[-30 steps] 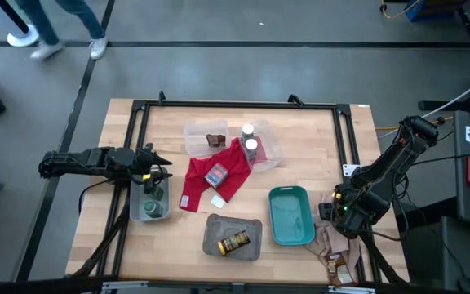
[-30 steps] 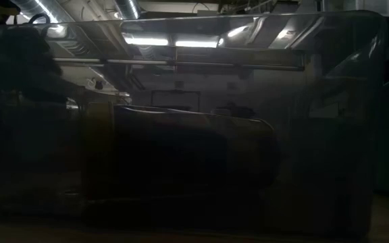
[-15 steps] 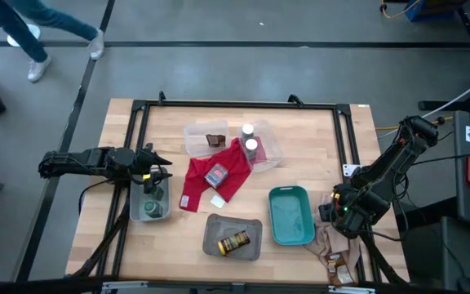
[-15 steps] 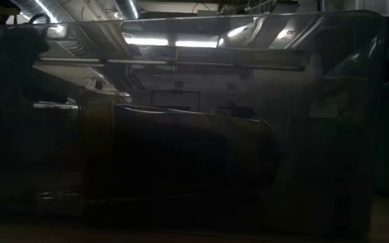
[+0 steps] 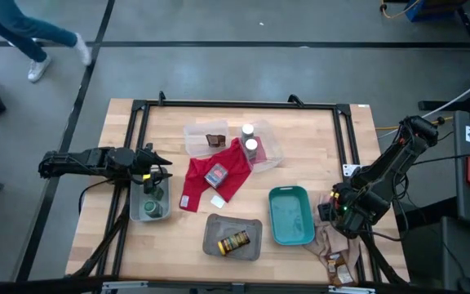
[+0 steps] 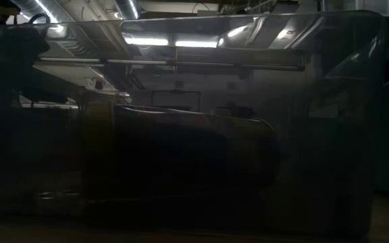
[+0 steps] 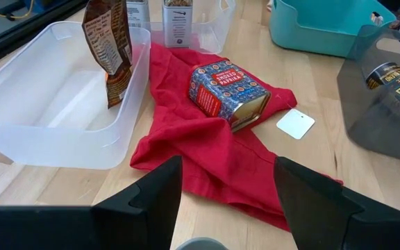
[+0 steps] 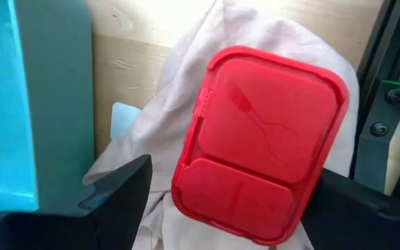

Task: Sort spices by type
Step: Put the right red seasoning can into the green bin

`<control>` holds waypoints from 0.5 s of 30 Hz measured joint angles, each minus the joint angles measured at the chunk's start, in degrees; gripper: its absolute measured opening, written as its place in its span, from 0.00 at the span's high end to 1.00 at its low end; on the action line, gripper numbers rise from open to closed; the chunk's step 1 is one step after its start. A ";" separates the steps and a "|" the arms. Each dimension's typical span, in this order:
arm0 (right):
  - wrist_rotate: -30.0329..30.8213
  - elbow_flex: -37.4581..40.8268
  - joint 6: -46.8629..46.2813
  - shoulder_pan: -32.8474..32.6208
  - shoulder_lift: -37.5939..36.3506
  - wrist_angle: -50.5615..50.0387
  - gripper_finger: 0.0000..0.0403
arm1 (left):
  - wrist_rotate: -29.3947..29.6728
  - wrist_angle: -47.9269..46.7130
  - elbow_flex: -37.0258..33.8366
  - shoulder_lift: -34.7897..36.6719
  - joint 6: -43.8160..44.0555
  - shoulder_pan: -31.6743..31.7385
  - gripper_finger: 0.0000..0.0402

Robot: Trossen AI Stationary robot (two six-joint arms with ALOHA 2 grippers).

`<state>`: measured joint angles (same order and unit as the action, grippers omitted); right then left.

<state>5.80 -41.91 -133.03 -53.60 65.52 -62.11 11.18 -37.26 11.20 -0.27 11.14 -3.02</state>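
Two arms in the high view. Left gripper (image 5: 155, 175) hovers over a clear tray (image 5: 139, 214) at the table's left side; green-lidded jars (image 5: 152, 202) sit inside it. Right gripper (image 5: 330, 211) is low at the right edge, just right of the teal tray (image 5: 290, 216), above a beige cloth (image 5: 330, 245). Centre: red cloth (image 5: 215, 181) with a blue-patterned tin (image 5: 216, 174) lying on it. Far of that, another clear tray (image 5: 192, 139) holds a brown packet (image 5: 216, 140); two white-capped bottles (image 5: 250, 137) stand in the clear tray just to its right. Near edge: grey tray (image 5: 215, 239) with a yellow-labelled jar (image 5: 235, 242) on its side. Small packets (image 5: 339, 269) lie at the near right corner. A person's legs (image 5: 23, 33) show far left on the floor.

Low view: dark, blocked by a tray wall (image 6: 194, 121); nothing of the task can be told.

Left wrist view: fingers (image 7: 155, 198) parted at a middling gap, nothing between them. Ahead lie the blue-patterned tin (image 7: 228, 92) on the red cloth (image 7: 200, 146), a white tag (image 7: 295, 123) beside it, the packet (image 7: 108, 48) upright in the clear tray (image 7: 54, 104).

Right wrist view: fingers (image 8: 120, 187) spread wide, empty, straddling a red lidded tin (image 8: 259, 142) on the beige cloth (image 8: 186, 83); teal tray (image 8: 26, 104) alongside.
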 joint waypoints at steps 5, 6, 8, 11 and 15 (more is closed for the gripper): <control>-0.12 0.00 0.00 0.00 0.00 -0.07 0.20 | 0.00 0.01 0.00 0.00 0.01 -0.01 0.48; -0.15 0.00 0.00 -0.01 0.00 -0.06 0.20 | 0.00 -0.01 0.00 0.00 0.00 0.00 0.48; -0.13 0.00 0.01 0.00 0.00 -0.07 0.20 | 0.00 0.01 0.00 -0.02 -0.01 0.01 0.48; -0.01 0.00 0.02 0.00 0.00 -0.48 0.20 | 0.00 -0.01 0.00 0.00 -0.01 0.01 0.48; 0.35 -0.02 0.02 0.00 0.00 -0.52 0.20 | 0.00 0.00 0.00 0.00 -0.01 0.00 0.48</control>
<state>6.15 -41.93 -133.01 -53.60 65.52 -62.63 11.18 -37.26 11.20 -0.27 11.14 -3.02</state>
